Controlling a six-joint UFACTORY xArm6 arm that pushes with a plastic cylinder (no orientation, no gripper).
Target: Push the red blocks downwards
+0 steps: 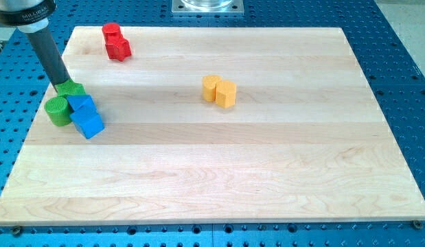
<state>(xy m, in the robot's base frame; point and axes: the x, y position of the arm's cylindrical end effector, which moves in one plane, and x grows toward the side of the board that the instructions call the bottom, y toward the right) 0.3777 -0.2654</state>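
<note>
Currently my tip (62, 86) sits at the left edge of the surface (267, 178), touching or just behind the far green block (72, 89). No hand on this rig: only a bare rod, so nothing is grasped or released.

Red blocks (116, 42): two, touching each other, far-left corner of the surface. One looks cylindrical, far side; the other is irregular, shape unclear. Well apart from my tip, with bare wood between.

Green/blue cluster: near green cylinder (59, 110) at left, two blue blocks (85, 115) just right of it, all packed together. The tight packing suggests they bunch against one another under a push; judgement only.

Yellow blocks (219, 91): a touching pair, mid-surface, well clear of everything else.

Arm pose: rod leans, upper end and collar toward the far-left corner of the view, lower end angled right and nearer.

Assessment: the reds remain at the far edge, so the task looks not yet started. The tip needs to get to the far side of the reds, between them and the far edge, then drive toward the near edge. Risk: the pair may split or rotate if struck off-centre.
</note>
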